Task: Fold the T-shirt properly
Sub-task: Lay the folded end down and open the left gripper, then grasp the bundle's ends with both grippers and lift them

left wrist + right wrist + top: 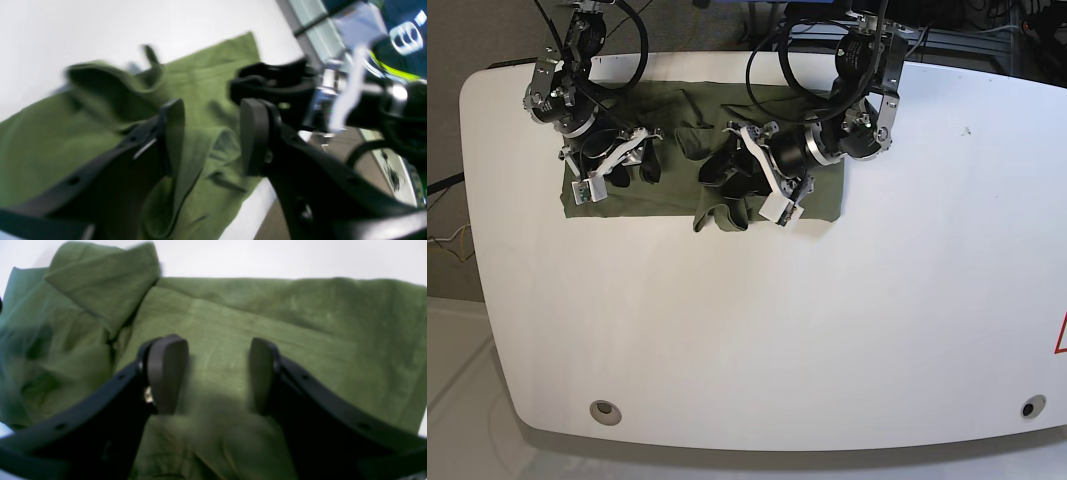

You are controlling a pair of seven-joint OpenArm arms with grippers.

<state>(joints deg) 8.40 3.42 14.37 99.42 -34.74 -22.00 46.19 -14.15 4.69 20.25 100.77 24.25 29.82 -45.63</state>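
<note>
1. The T-shirt (662,195) lies at the far edge of the white surface (757,330), stretched sideways as a band, with a crumpled bunch near its middle.
2. The left tool (213,136) hangs over this bunch. Its jaws stand apart and no cloth is between them, though a raised fold (200,156) lies just below.
3. The right tool (213,376) is over the flat end of the shirt, jaws wide, holding nothing.
4. Risk: the bunch in the middle is loose and uneven. If the left tool closes there, I think it may catch several layers together, and the fold would come out crooked.
5. Risk: the cloth lies close to the far edge of the surface, so a pull that way could drag it off.
6. The left wrist view is blurred, so fine creases cannot be judged there.
</note>
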